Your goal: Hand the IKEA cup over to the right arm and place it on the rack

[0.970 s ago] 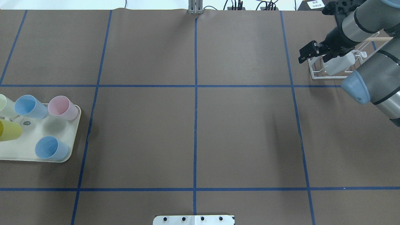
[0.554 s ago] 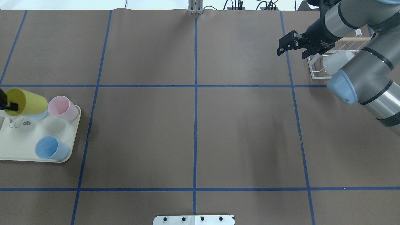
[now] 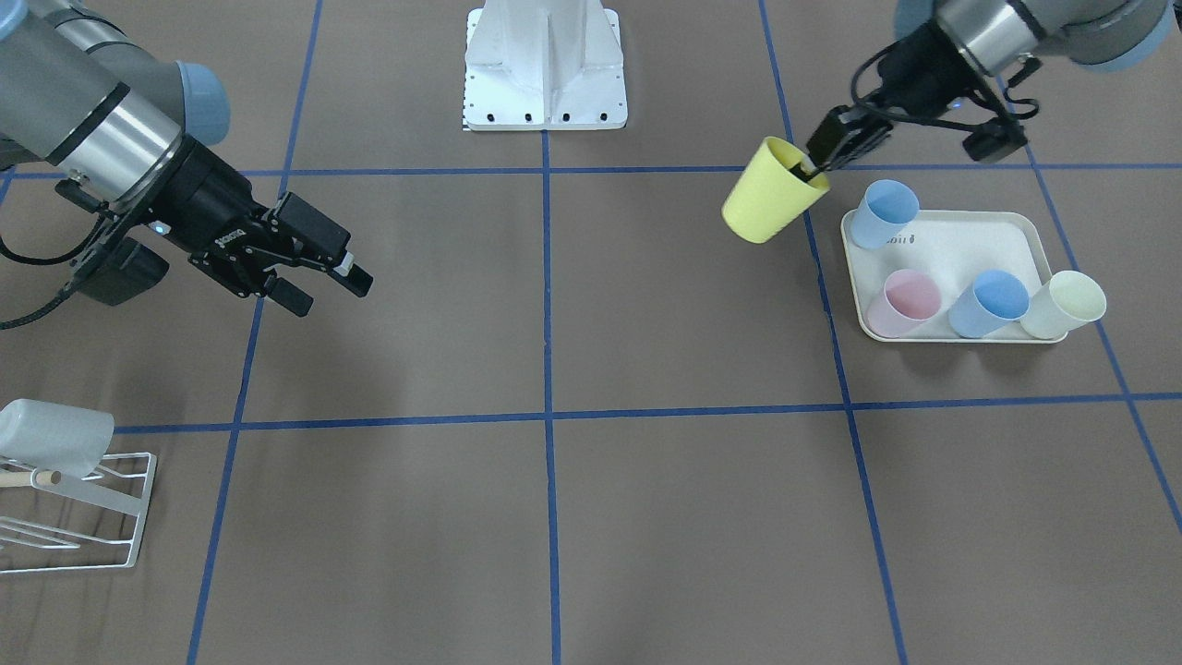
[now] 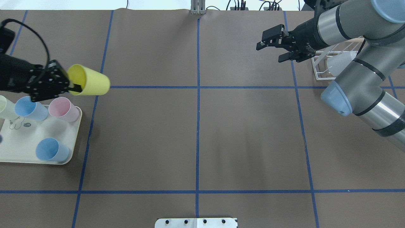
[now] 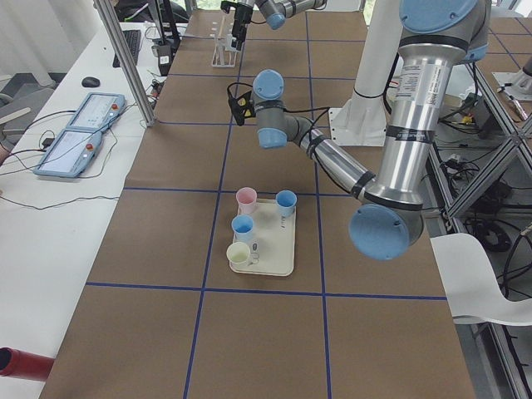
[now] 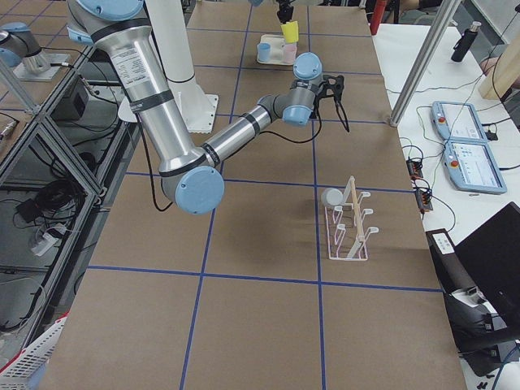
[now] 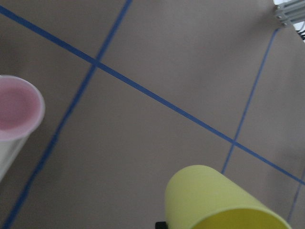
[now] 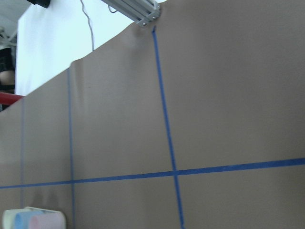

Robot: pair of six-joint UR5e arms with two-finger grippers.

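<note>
Overhead exterior view: the yellow cup (image 4: pixel 91 84) is seen gripped at its rim by the left end effector (image 4: pixel 73 88), one finger inside the mouth and one outside. The cup is tipped on its side, base pointed toward the middle of the surface (image 4: pixel 246 142), and is held up just past the far edge of the cream tray (image 4: pixel 19 153), apart from it. On the tray a pink cup (image 4: pixel 63 109), a blue cup (image 4: pixel 30 107), a second blue cup (image 4: pixel 52 150) and a pale cup (image 4: pixel 4 107) are stood. The right end effector (image 4: pixel 269 53) is held with fingers apart and nothing between them, well apart from the yellow cup and near the white wire rack (image 4: pixel 316 74). A white cup (image 3: pixel 51 434) is seen lying on the rack by its wooden rod (image 3: pixel 23 479).
</note>
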